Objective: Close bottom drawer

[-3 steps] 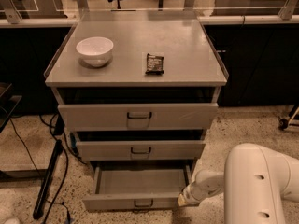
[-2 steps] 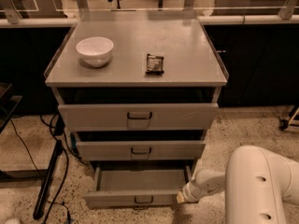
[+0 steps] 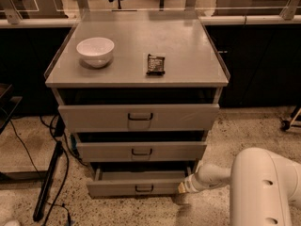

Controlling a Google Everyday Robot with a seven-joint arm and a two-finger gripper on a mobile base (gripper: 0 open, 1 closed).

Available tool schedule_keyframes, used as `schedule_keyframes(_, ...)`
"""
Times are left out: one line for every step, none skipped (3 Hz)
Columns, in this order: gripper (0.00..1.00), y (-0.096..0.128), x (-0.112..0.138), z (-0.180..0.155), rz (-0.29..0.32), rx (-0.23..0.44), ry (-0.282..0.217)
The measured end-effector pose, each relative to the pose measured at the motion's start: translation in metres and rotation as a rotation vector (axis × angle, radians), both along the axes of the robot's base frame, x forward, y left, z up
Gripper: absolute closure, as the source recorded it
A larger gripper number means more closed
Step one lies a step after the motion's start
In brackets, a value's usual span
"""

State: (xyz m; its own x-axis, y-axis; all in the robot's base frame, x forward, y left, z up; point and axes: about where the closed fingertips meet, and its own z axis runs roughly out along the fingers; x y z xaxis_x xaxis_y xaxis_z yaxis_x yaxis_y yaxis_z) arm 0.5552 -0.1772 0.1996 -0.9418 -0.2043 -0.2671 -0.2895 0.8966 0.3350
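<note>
The bottom drawer (image 3: 141,185) is the lowest of three grey drawers, with a low front panel and a small dark loop handle (image 3: 144,189). It stands pulled out only a little, with a narrow strip of its inside showing. My gripper (image 3: 182,187) is at the end of the white arm (image 3: 263,182), low at the right, right against the right end of the drawer's front panel. The middle drawer (image 3: 141,151) and the tall top drawer (image 3: 139,117) above it are also slightly out.
A white bowl (image 3: 95,51) and a dark snack packet (image 3: 155,63) lie on the cabinet top (image 3: 188,46). Black cables and a stand leg (image 3: 49,178) run over the speckled floor at the left. Dark counters stand behind.
The bottom drawer has slid in towards the cabinet, much less of its inside shows now. My gripper has moved in with its front panel.
</note>
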Motion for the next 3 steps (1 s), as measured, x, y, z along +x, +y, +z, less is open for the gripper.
schedule_keyframes(1.00, 0.000, 0.000, 0.000, 0.000, 0.000, 0.000)
schedule_keyframes(1.00, -0.005, 0.008, -0.008, -0.037, -0.010, 0.008)
schedule_keyframes(1.00, -0.010, 0.025, -0.012, -0.076, -0.039, -0.019)
